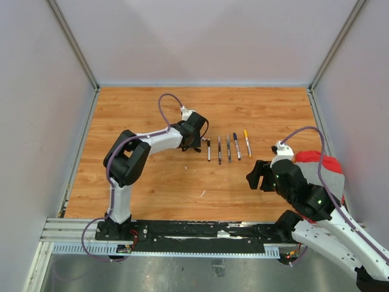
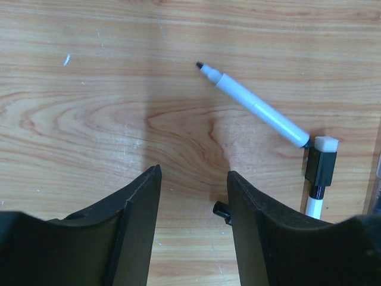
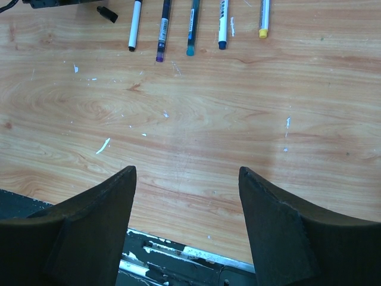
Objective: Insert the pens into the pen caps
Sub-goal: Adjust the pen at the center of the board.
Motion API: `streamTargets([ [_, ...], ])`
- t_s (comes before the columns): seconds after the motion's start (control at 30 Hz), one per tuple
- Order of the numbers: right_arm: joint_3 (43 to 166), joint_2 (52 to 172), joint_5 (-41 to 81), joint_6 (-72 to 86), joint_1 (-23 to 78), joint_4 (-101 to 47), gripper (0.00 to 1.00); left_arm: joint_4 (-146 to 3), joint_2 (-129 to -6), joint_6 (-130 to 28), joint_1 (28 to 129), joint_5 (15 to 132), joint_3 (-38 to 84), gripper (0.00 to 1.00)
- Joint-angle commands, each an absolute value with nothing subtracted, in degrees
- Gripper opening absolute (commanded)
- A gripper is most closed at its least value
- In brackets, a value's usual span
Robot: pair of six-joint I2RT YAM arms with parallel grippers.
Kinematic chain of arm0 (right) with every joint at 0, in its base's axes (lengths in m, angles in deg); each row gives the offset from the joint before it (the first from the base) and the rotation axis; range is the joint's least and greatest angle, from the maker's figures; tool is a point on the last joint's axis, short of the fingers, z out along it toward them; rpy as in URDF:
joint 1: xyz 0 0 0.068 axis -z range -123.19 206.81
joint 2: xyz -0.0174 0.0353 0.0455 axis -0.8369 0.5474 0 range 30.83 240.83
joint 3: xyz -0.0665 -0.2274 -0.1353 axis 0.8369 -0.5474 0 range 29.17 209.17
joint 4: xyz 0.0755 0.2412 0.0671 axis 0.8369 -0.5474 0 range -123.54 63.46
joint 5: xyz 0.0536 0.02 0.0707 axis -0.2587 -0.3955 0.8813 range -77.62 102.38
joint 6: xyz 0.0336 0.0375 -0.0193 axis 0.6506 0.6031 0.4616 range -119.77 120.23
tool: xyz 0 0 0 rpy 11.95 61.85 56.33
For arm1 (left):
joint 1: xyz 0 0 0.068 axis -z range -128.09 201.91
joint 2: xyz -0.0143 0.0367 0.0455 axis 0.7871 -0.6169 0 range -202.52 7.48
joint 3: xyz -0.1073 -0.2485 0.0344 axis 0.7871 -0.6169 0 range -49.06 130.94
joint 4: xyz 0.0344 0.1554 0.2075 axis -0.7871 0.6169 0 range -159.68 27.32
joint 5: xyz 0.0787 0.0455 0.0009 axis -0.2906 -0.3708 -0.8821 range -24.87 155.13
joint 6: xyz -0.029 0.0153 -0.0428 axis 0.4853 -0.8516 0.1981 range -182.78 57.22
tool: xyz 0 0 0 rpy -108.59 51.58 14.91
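Jaws on the left gripper (image 2: pixel 193 173) are spread empty just short of the uncapped pen (image 2: pixel 256 108), probably readied for a grab; right gripper (image 3: pixel 187 170) is parked back, jaws apart too.

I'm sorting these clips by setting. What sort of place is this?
Probably a robot lab test cell: a wooden tabletop walled by grey panels, a left arm and right arm bolted to a rail at its near edge, and pens lined up in a row.

Pens (image 3: pixel 192 24) cropped at top, black stub (image 2: pixel 221 210), perhaps cap, half hidden
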State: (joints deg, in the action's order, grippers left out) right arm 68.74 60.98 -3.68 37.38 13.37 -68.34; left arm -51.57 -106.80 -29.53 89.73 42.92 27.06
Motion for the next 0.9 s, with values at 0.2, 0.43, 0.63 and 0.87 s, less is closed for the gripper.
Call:
streamTargets([
  [0.2,68.0,59.7,-4.1,37.1,13.9,-70.4,0.71,-55.4,-106.2,-29.3,89.5,42.0,33.2,0.54],
  [0.43,67.7,59.4,-4.1,37.0,14.0,-70.6,0.71,-51.7,-115.9,-31.1,89.1,40.3,49.0,0.55],
  [0.63,67.6,59.8,-3.8,36.8,14.0,-70.6,0.72,-54.6,-125.0,-36.6,88.9,42.5,59.7,0.56],
  [0.87,66.4,59.9,-2.6,37.0,14.0,-70.6,0.72,-67.1,-129.2,-43.2,88.9,48.7,60.7,0.55],
])
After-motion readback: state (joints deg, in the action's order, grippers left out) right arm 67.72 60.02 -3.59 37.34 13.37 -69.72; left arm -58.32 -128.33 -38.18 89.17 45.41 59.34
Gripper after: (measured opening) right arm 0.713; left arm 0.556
